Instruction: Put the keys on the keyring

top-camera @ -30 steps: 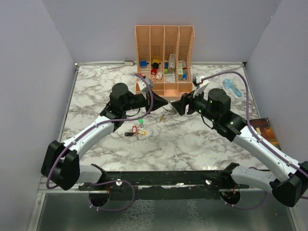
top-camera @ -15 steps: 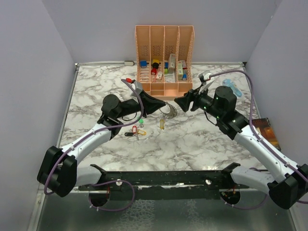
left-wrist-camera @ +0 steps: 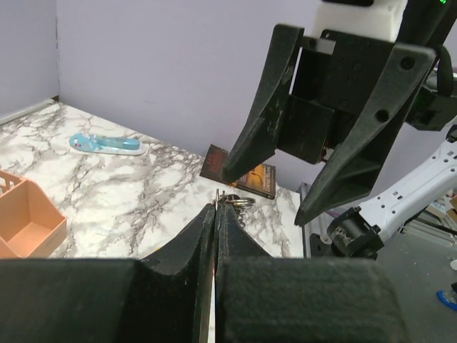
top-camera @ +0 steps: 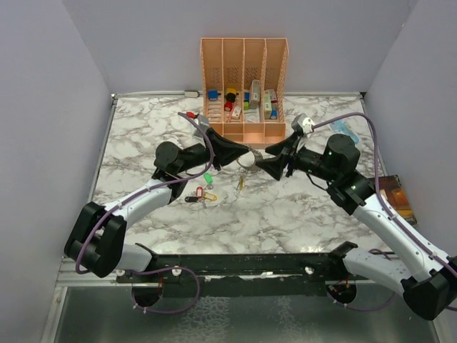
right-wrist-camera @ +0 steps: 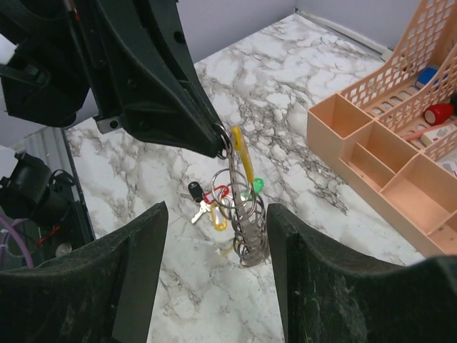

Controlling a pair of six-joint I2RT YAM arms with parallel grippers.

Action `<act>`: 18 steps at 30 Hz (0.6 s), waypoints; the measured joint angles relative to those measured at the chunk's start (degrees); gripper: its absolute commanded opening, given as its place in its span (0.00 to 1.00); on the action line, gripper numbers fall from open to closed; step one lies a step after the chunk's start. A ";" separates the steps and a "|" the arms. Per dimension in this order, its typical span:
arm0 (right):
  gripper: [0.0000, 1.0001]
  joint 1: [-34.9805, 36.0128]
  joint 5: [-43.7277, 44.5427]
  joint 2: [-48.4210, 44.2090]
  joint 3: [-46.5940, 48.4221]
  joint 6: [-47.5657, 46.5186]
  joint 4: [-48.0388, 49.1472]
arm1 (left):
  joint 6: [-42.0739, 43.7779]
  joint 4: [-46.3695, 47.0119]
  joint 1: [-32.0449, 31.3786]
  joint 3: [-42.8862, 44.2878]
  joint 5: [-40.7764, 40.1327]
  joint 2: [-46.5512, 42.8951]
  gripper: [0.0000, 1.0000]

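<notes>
Since half a second ago the right gripper [top-camera: 263, 166] has risen a little and shifted sideways, and the two still stand nearly tip to tip. The left arm has barely shifted.

The left gripper's fingers are pressed fully together on the top of the keyring [right-wrist-camera: 241, 153], whose yellow band and silvery chain loops hang free beneath the tips. The right gripper's jaws stand wide apart and hold nothing. In its wrist view the keyring dangles between them.

There is one keyring. The keys [top-camera: 200, 193] lie on the table at about 7 o'clock from the left fingertips. They carry four tags: black, red and yellow bunched together, and green just beside them.

The marbled white-and-grey table [top-camera: 285, 214] is closed in by plain lilac-grey walls [top-camera: 43, 107]. One peach four-slot organiser [top-camera: 244, 71] stands at 12 o'clock, one light-blue gadget [left-wrist-camera: 107, 143] at 2 o'clock, and one dark booklet [left-wrist-camera: 243, 175] at 3 o'clock.
</notes>
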 measured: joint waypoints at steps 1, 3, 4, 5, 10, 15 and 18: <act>0.58 0.02 0.02 -0.11 -0.26 0.00 0.00 | -0.50 0.59 0.02 0.00 -0.02 0.28 0.00; 0.60 0.04 0.46 -0.46 -1.29 -0.07 -0.15 | -1.51 2.16 0.24 0.00 0.04 0.44 0.00; 0.60 0.04 0.76 -0.87 -2.01 -0.09 -0.17 | -1.51 2.16 0.24 0.00 0.04 0.44 0.00; 0.61 0.04 0.87 -1.33 -2.62 -0.13 -0.35 | -1.77 2.73 0.28 0.00 0.11 0.44 0.00; 0.62 0.04 0.87 -3.13 -4.39 -0.85 0.04 | -3.41 4.17 0.28 0.00 0.83 0.50 0.00; 0.61 0.04 1.68 -1.84 -5.03 -2.05 1.16 | -4.46 5.05 0.26 0.04 1.88 1.44 0.00; 0.49 0.04 2.93 -1.57 -5.86 -3.08 2.99 | -5.11 5.14 0.20 0.37 2.75 2.14 0.00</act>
